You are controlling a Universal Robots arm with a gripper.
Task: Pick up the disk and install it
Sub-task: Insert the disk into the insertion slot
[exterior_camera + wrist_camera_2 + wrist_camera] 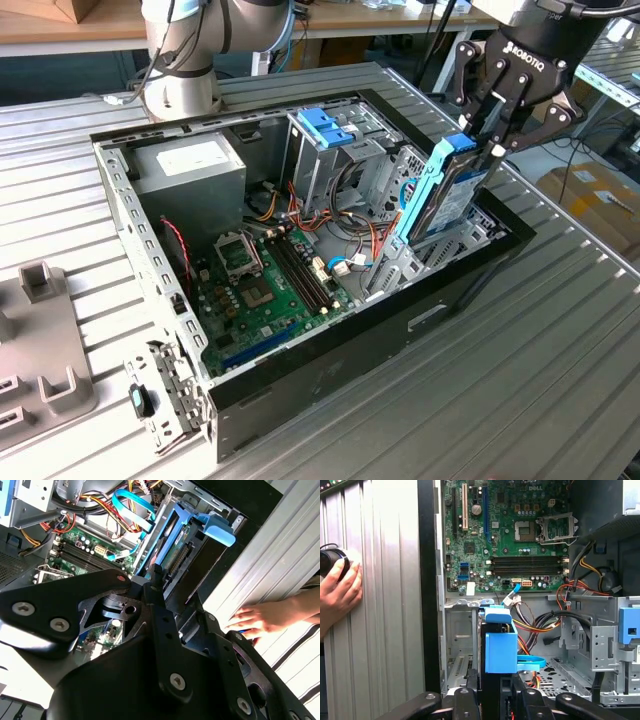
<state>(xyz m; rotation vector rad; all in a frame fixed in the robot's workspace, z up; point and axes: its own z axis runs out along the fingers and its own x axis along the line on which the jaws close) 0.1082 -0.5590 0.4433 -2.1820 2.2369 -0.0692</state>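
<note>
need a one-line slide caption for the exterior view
The tool holds the disk upright, its lower end inside the open computer case, at the exterior view's right.

The robot arm [185, 50] stands just behind the computer case [330, 370]. It is fat and round and shiny silver-grey, with a bit of blue at one joint. A thin black cable [152, 60] runs down beside it. The gripper [483, 140], over one end of the case, is black with white letters on its body. Its flat black bars have round silver screws [23, 608] in them.
</note>
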